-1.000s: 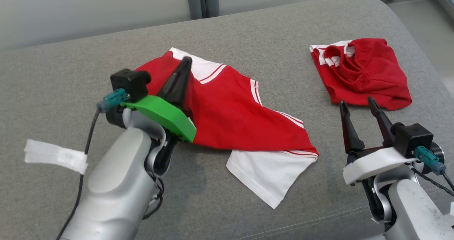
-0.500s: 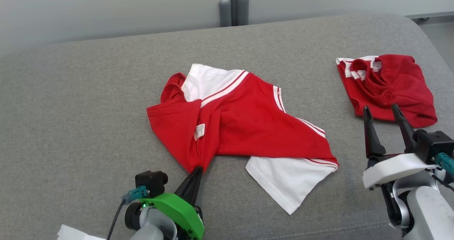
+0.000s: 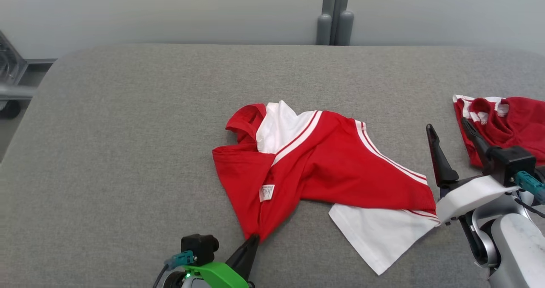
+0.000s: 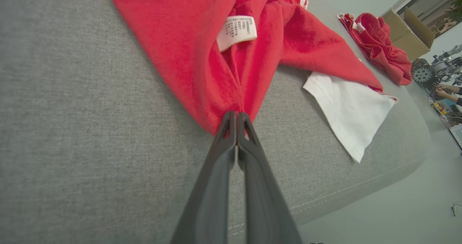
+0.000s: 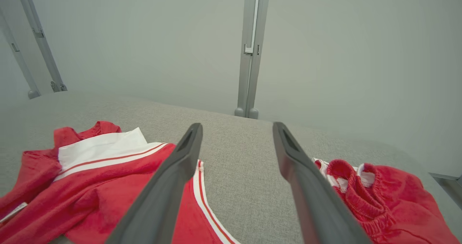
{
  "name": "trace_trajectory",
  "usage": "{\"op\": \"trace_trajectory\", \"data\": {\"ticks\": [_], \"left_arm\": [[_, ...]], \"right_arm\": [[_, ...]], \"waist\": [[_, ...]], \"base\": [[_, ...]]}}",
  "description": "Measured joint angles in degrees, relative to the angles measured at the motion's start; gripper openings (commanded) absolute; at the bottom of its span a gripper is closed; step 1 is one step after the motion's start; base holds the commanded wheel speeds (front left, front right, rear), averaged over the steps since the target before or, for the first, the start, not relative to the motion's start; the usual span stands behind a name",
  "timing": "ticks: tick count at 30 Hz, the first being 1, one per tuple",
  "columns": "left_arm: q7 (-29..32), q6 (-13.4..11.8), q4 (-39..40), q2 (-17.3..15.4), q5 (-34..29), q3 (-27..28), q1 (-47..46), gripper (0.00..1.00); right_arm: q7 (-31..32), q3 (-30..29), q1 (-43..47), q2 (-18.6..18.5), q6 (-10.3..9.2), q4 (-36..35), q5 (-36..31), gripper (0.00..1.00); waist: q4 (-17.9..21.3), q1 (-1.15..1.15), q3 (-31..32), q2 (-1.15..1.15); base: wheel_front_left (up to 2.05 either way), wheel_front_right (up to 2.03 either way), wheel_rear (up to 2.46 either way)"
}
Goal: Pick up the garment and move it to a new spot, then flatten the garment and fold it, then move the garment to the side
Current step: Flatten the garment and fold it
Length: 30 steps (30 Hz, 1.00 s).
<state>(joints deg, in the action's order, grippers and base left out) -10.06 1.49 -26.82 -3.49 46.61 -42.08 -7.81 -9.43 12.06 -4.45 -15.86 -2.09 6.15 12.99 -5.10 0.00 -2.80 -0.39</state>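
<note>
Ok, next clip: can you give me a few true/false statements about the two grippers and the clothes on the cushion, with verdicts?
1. The left gripper is shut on a corner of the red and white shirt. True.
2. The right gripper holds the red shorts. False: it is open and empty, beside them.
3. The shirt's white label faces up. True.
4. The shirt lies flat and smoothed out. False: it is bunched and twisted, with a white part sticking out from under the red.
5. The shorts lie on top of the shirt. False: they lie apart, with bare grey cushion between them.
</note>
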Motion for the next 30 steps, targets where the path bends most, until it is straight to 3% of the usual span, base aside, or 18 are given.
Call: {"op": "trace_trajectory", "data": {"ticks": [1, 7, 12, 23, 30], "left_arm": [[-0.03, -0.07, 0.40, -0.08, -0.09, -0.01, 0.01, 1.00], [-1.51, -1.57, 5.46, -1.11, -1.38, 1.94, -0.55, 1.00], [-1.88, -2.86, 8.76, -1.43, -3.65, 2.87, -4.65, 1.00], [2.94, -4.58, 4.09, -0.77, -6.37, -0.63, -11.43, 1.00], [5.01, -6.68, -0.86, -1.41, -8.39, 1.46, -15.21, 1.00]], "right_arm": [[0.26, 0.21, -0.41, 0.00, 0.09, -0.03, -0.03, 1.00], [1.49, 2.25, -1.25, 1.41, 1.10, -0.13, -0.01, 1.00], [2.42, 3.52, -1.25, 2.99, 1.56, -0.02, 0.16, 1.00], [3.26, 5.12, -1.92, 4.87, 1.56, 0.05, 0.16, 1.00], [3.25, 4.85, -2.23, 4.80, 1.51, -0.10, 0.15, 1.00]], "waist": [[-0.58, 0.00, 0.16, 0.00], [-3.35, 0.00, 0.98, 0.00], [-3.12, 0.00, 1.12, 0.00], [2.14, 0.00, -0.41, 0.00], [7.64, 0.00, -2.33, 0.00]], "base": [[0.00, 0.00, 0.00], [0.00, 0.00, 0.00], [0.00, 0.00, 0.00], [0.00, 0.00, 0.00], [0.00, 0.00, 0.00]]}}
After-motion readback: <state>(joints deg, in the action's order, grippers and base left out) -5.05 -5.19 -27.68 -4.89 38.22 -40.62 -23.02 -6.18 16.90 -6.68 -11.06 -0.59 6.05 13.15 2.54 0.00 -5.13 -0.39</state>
